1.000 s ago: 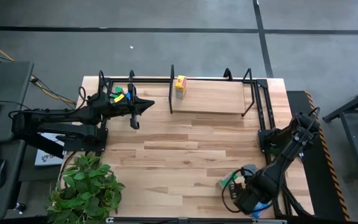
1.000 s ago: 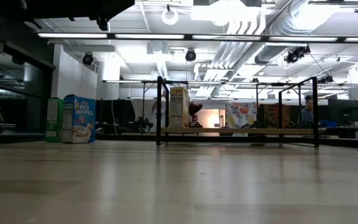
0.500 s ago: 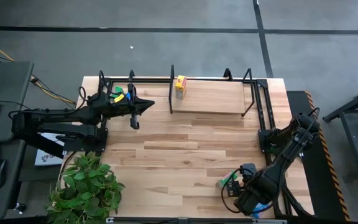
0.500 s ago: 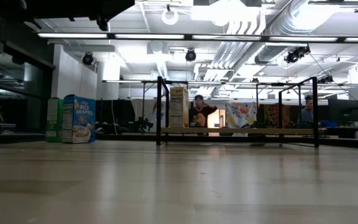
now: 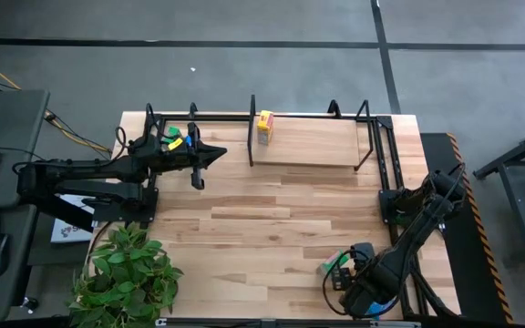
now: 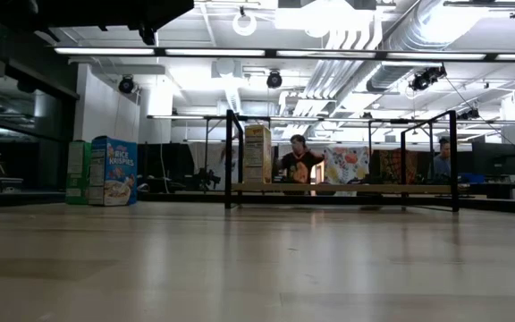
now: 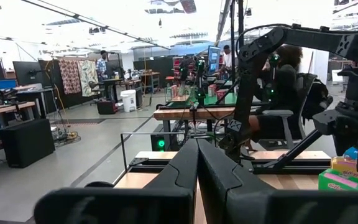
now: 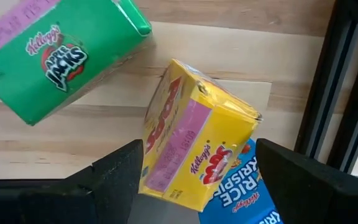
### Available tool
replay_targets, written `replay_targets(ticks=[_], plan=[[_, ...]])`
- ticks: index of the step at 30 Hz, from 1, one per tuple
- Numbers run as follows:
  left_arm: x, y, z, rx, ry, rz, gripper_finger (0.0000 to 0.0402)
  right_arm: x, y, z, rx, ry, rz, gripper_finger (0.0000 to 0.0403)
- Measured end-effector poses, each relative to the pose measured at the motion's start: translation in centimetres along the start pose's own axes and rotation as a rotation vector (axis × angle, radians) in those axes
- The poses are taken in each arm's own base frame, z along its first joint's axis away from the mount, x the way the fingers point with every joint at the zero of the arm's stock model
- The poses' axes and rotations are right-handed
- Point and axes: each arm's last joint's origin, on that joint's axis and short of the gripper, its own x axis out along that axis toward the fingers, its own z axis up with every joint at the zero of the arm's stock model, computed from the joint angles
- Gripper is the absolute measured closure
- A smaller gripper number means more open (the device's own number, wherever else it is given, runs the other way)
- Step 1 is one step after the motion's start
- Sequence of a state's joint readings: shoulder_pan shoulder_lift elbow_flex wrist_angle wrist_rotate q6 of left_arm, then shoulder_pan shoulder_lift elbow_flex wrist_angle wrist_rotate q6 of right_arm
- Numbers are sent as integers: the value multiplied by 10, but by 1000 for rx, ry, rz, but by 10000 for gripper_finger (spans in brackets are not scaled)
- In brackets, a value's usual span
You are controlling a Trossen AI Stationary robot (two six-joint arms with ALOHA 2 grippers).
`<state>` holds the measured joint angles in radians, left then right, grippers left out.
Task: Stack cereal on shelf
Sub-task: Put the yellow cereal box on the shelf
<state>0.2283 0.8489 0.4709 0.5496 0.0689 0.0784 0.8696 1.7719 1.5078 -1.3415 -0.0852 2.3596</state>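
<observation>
Striped wooden table (image 5: 262,237) below me, workshop floor all around, and in the low view a person is seated far back behind the shelf (image 5: 313,144), which sits along the far edge with one yellow-orange cereal box (image 5: 264,127) already upright at its left end. Over at the far left corner I can see a green box (image 6: 79,172) and a blue Rice Krispies box (image 6: 113,170) standing together, just beside my left arm. That left tool (image 5: 210,156) hangs there near the shelf's left post with its fingers (image 7: 194,177) pressed together, holding nothing, so it's waiting. All the action is at the near right corner: my right tool (image 5: 361,285) is down over a little heap of boxes, fingers (image 8: 114,171) spread wide, straddling a tilted yellow Corn Pops box (image 8: 194,146) without closing on it yet. A green Apple Jacks box (image 8: 51,53) stands upright just beside it, and a blue Rice Krispies box (image 8: 238,193) sits partly under the yellow one. So I judge we're at the pick for the second box. Next I'd want to square up on the yellow box's narrow sides, squeeze, lift clear of the blue one, and carry it across to the shelf board beside the first.
</observation>
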Motion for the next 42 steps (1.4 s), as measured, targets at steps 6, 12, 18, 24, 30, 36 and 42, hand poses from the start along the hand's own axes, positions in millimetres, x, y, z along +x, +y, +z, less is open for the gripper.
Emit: replay_targets(ticks=[6, 12, 18, 24, 30, 36, 42], plan=[[0, 0, 0, -23, -1, 0, 401, 5, 2, -2, 7, 8, -36, 100], [0, 0, 0, -23, 2, 0, 402, 7, 3, -3, 11, 5, -38, 100], [0, 0, 0, -23, 3, -1, 402, 7, 4, -2, 4, 10, -35, 100], [0, 0, 0, -23, 3, 0, 401, 18, 9, -6, -21, -2, -71, 100], [0, 0, 0, -23, 3, 0, 402, 23, 11, -6, -32, -21, -74, 100], [0, 0, 0, -24, 3, 0, 401, 23, 11, -6, -58, -34, -64, 100], [0, 0, 0, -23, 3, 0, 402, 23, 10, -5, -42, -39, -78, 109]])
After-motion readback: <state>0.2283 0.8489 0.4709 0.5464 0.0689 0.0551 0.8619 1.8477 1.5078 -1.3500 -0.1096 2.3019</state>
